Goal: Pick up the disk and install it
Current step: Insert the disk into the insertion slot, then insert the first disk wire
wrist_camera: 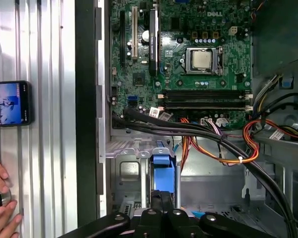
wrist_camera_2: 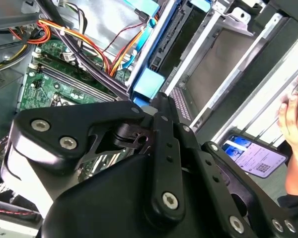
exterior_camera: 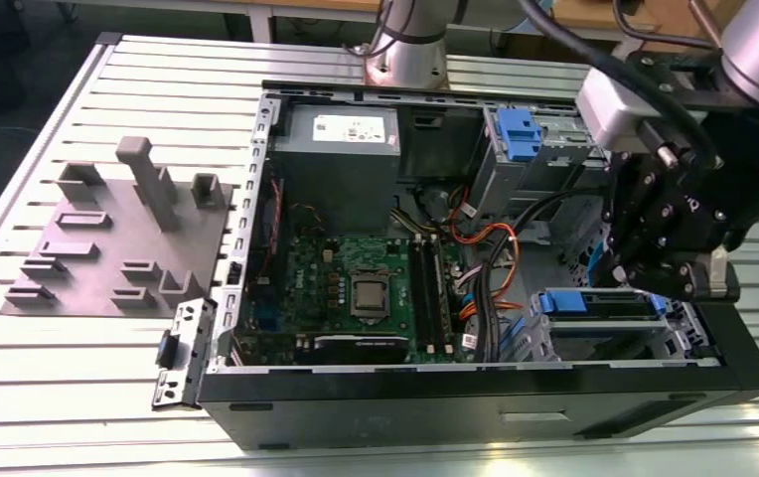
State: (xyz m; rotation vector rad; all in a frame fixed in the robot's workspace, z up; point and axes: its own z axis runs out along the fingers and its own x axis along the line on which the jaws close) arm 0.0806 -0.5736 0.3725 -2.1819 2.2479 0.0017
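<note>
The disk (exterior_camera: pixel 601 304) sits in the lower drive cage at the case's front corner on the exterior view's right, its blue bracket facing up and a silver body under it. In both wrist views its blue bracket end (wrist_camera_2: pixel 148 82) (wrist_camera: pixel 161 171) lies just past my fingertips. My gripper (exterior_camera: pixel 668 286) hangs right over that end, at the cage's edge. The two black fingers (wrist_camera: pixel 158 203) stand together with nothing showing between them, and their tips (wrist_camera_2: pixel 159 99) are still a little short of the blue bracket.
The open black case (exterior_camera: pixel 486 383) holds a green motherboard (exterior_camera: pixel 353 288), a grey power supply box (exterior_camera: pixel 340 134), orange and black cables (exterior_camera: pixel 486 248) and another blue-bracketed bay (exterior_camera: pixel 519 134). A grey fixture plate (exterior_camera: pixel 114 248) lies beside it. A phone (wrist_camera: pixel 9 103) and a person's hand (wrist_camera: pixel 0 208) rest on the slatted table.
</note>
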